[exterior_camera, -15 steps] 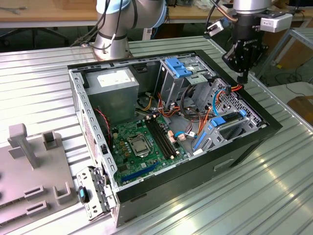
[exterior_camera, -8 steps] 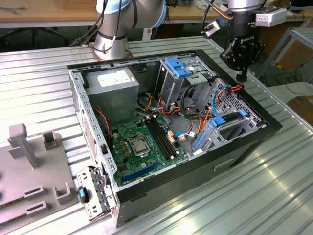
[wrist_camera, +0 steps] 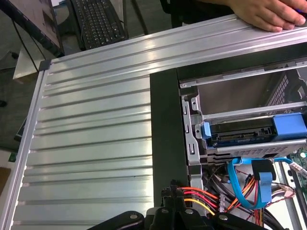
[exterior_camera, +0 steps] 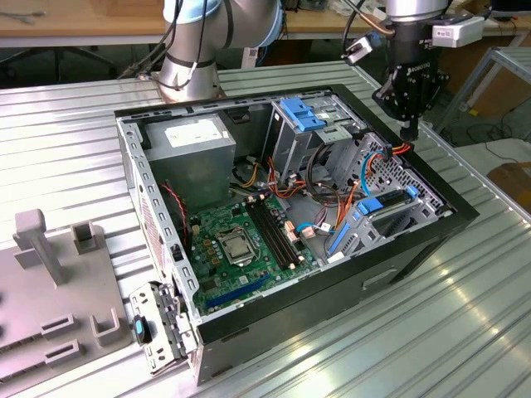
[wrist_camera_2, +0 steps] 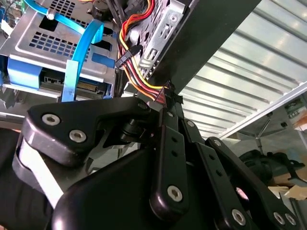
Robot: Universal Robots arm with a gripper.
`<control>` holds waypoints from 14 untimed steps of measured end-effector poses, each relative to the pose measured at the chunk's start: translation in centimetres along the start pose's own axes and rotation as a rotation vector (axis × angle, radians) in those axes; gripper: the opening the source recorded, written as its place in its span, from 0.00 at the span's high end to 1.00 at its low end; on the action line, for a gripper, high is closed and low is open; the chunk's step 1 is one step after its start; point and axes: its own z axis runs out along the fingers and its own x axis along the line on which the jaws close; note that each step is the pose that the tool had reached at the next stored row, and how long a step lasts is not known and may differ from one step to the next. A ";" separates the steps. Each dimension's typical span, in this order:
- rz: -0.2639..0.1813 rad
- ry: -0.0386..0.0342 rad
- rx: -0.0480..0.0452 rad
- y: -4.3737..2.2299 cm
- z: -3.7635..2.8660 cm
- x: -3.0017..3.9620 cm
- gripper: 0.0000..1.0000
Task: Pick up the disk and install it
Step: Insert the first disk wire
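The disk [wrist_camera: 240,135] sits inside a silver drive cage at the open computer case's edge. Its blue bracket and rear connector face outward. In the second wrist view the disk [wrist_camera_2: 45,72] lies under a perforated cage top, with a blue data cable looping past it. In the exterior view the disk [exterior_camera: 373,205] is low in the case's right-hand bay. My gripper [exterior_camera: 409,131] hangs over the case's right rim. In both wrist views my gripper [wrist_camera_2: 165,103] [wrist_camera: 173,199] is shut on the black plug of a red, orange and yellow power cable, a short way from the disk's connector.
The black case [exterior_camera: 415,249] lies open on a ribbed metal table [wrist_camera: 96,143]. Inside are a grey power supply [exterior_camera: 195,145], a green motherboard [exterior_camera: 241,240] and a cage with a blue latch [exterior_camera: 303,116]. Grey fixtures [exterior_camera: 50,274] stand at the exterior view's left. A hand [wrist_camera: 268,12] rests on the table edge.
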 end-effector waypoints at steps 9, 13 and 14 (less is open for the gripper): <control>0.056 -0.0239 -0.0155 -0.21 0.06 0.31 0.89; 0.066 -0.0280 -0.0183 -0.22 0.09 0.45 0.89; 0.066 -0.0280 -0.0184 -0.22 0.09 0.45 0.76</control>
